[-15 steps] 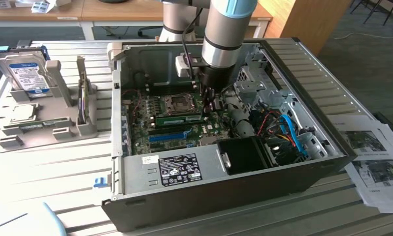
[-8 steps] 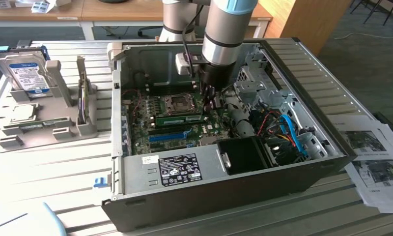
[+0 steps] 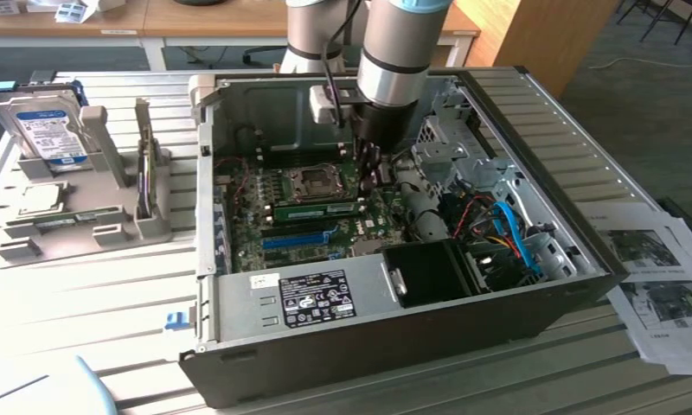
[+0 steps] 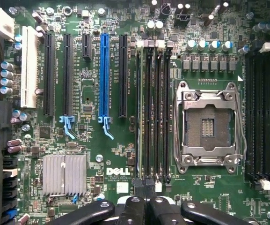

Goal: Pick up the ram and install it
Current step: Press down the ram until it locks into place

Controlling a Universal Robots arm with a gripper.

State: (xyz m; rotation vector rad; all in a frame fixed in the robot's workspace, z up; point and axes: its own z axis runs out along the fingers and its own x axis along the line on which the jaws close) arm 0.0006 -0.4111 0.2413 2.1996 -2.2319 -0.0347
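One arm is all I am running, and it reaches down from above into the open computer case, with the gripper hanging low over the motherboard, just by the CPU socket on the exterior view's right of it. From the wrist camera I see the gripper clenched: its two black fingertips are pressed together with nothing between them, poised over the end of the bank of black memory slots. That bank runs between the long blue expansion slot and the square, empty CPU socket. The ram is inside the case, a green stick standing on its long edge on the board, between the CPU socket and the blue expansion slot, apart from the gripper. Whether it is pushed fully home I cannot tell. A ribbed silver heat sink sits beside the DELL lettering on the board. Outside the case, on the exterior view's left, a grey holder on the slatted table carries a hard drive standing upright. Some printed sheets lie on the table at the exterior view's right.
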